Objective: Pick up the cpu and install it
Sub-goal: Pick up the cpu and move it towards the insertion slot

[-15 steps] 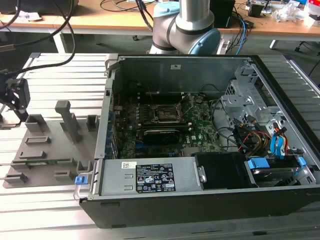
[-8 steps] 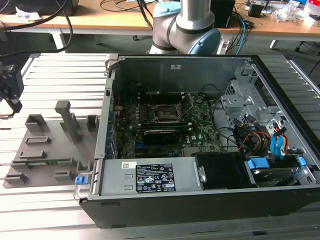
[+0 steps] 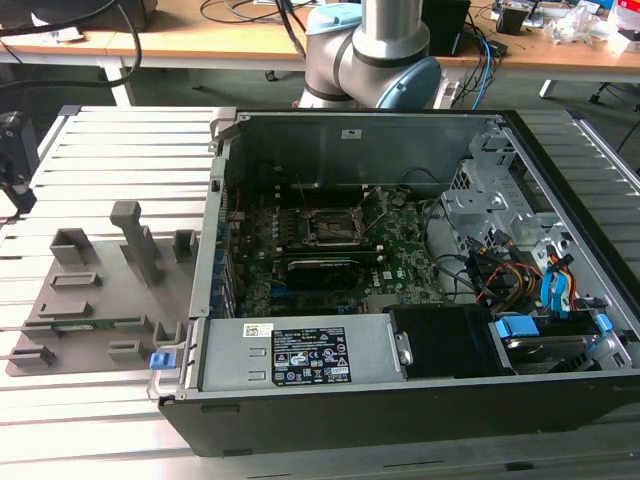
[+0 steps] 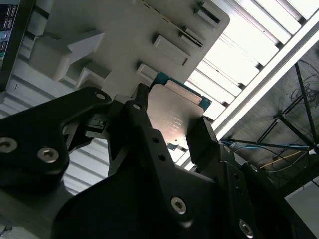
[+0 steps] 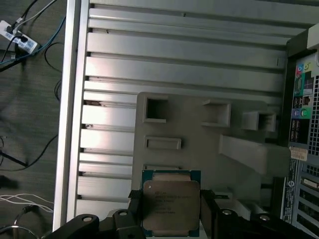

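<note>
The cpu [image 5: 171, 206] is a flat square chip with a pale metal top and a thin green edge. My gripper [image 5: 172, 211] is shut on it, one black finger [image 5: 133, 204] against each of two opposite sides. In the second wrist view the cpu [image 4: 174, 117] sits between the same fingers of the gripper [image 4: 172, 122], held clear above the grey holder plate [image 4: 124, 30]. In the exterior view the open socket [image 3: 335, 228] lies on the green board inside the computer case [image 3: 400, 400], at the exterior view's right of the holder plate [image 3: 100, 300].
The holder plate [image 5: 199, 134] carries several pockets and a tall grey block [image 3: 140, 240] and rests on a slatted metal table [image 3: 110, 140]. The case's rear port panel [image 5: 301, 124] stands close beside it. Cables and drive cages [image 3: 530, 270] fill the case's far side.
</note>
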Robot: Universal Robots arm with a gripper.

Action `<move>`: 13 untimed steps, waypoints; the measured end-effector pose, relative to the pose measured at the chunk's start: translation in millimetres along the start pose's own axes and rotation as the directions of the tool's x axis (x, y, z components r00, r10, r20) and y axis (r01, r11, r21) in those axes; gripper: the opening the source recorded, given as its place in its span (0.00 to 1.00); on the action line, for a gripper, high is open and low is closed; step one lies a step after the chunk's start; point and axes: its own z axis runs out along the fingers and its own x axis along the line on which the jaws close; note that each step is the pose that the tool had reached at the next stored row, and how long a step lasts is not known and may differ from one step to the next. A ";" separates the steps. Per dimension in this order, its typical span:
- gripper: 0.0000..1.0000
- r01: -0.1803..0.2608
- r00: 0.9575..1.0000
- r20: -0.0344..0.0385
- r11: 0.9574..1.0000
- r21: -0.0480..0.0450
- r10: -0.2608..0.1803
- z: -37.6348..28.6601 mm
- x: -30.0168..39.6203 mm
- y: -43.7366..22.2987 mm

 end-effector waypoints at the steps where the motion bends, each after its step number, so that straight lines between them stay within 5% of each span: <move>1: 0.55 0.000 1.000 0.000 1.000 0.000 0.000 -2.9 -0.1 -0.1; 13: 0.55 0.000 1.000 0.000 1.000 0.000 0.000 -45.1 -1.2 -1.1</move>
